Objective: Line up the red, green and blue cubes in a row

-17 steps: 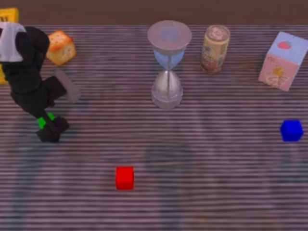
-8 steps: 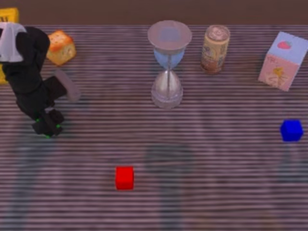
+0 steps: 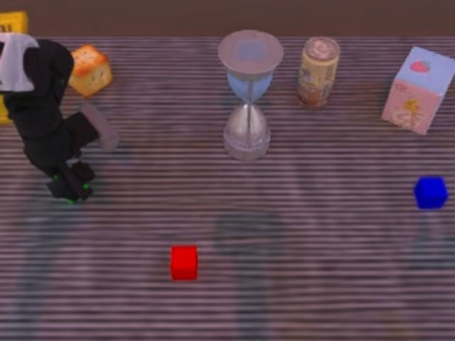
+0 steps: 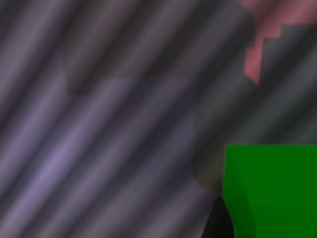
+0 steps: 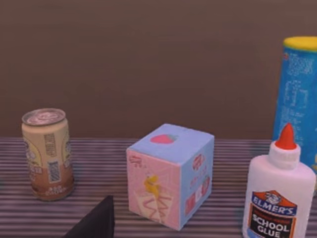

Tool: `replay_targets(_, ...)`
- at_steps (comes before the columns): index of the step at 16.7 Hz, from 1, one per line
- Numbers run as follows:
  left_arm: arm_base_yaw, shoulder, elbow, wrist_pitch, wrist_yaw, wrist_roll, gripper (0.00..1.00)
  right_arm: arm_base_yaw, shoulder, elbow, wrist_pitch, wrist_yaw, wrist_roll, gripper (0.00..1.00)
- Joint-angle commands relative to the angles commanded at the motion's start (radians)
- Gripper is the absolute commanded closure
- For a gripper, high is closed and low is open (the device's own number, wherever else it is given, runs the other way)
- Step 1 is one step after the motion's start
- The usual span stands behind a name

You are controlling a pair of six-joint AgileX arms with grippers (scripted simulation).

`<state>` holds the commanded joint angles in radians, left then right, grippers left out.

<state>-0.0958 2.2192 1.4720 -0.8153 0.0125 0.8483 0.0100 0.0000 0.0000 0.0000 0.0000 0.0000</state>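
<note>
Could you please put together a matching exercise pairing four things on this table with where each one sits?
Things:
1. red cube
2. blue cube
3. green cube
4. hourglass

Places:
A. right edge of the table
B. at the left gripper, left side
C. near edge, left of centre
D. far side, centre, beside the can

Pairs: 1-C, 2-A, 3-B, 4-D

The left gripper (image 3: 70,190) sat low at the table's left; right of it bare striped tabletop (image 3: 313,284) ran to the small glossy red cube (image 3: 184,262). Just behind stood the orange-and-cream speckled cube (image 3: 89,69), farther right the tall clear hourglass (image 3: 248,96).
</note>
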Motion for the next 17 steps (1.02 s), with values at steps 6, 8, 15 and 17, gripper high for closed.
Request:
replay_targets(6,0.013,-0.062,0.090,-0.164,0.000,-0.001,1.00,0.000,0.000,0.000,0.000,0.000,0.000,0.00)
replay_targets(8,0.018,-0.092,0.123,-0.220,-0.001,-0.001,1.00,0.000,0.000,0.000,0.000,0.000,0.000,0.00)
replay_targets(15,-0.001,-0.099,0.132,-0.233,-0.001,-0.001,1.00,0.000,0.000,0.000,0.000,0.000,0.000,0.00)
replay_targets(17,-0.057,-0.097,0.139,-0.240,-0.002,-0.006,1.00,0.000,0.000,0.000,0.000,0.000,0.000,0.00)
